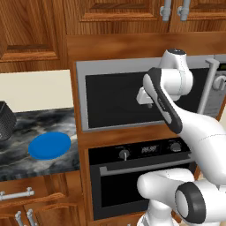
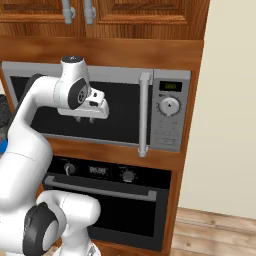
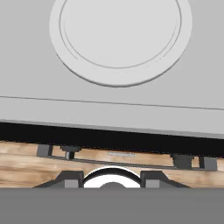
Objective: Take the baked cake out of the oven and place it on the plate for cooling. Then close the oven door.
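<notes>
Your gripper (image 2: 84, 119) hangs before the microwave (image 2: 100, 102) glass, at 12 o'clock above the shut oven door (image 1: 141, 183); its fingers stand slightly apart, gripping nothing. The empty plate (image 1: 49, 145) lies at 9 o'clock on the counter (image 1: 26, 165), with open marble around it.

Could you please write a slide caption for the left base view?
White arm's gripper raised before the microwave; oven door shut, blue plate on counter.

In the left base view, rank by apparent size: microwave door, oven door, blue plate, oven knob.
1. microwave door
2. oven door, though the arm hides part of it
3. blue plate
4. oven knob
</notes>
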